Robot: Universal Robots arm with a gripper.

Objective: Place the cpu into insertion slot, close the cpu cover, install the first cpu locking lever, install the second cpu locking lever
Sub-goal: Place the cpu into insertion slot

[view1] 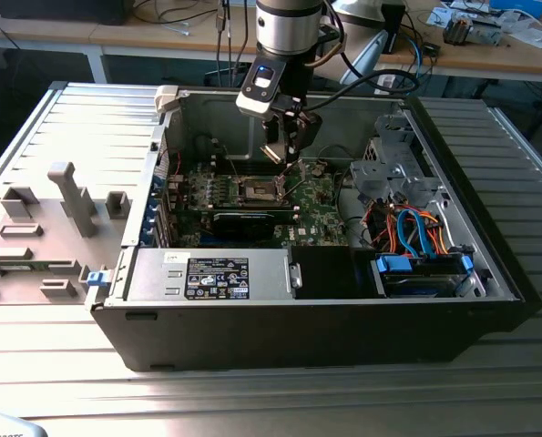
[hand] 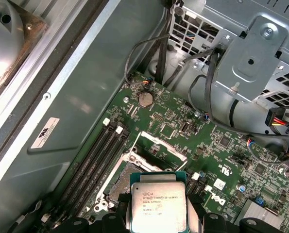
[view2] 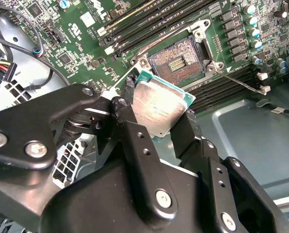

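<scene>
Above brownish insertion slot (view2: 176, 60), black claw (view2: 155, 116) clamping square cpu (view2: 159, 99) (dull silver top)

An open black computer case (view1: 298, 337) lies on the ribbed metal desk (view1: 252, 401), with a green motherboard (view1: 321, 214) inside it. Black metal fingers (view2: 134, 131) hold the flat square silver-grey cpu (view2: 159, 107) above the board, near the square brownish-gold insertion slot (view2: 176, 60). Grey plastic fixtures (view1: 70, 196) stand at the exterior view's left.
</scene>
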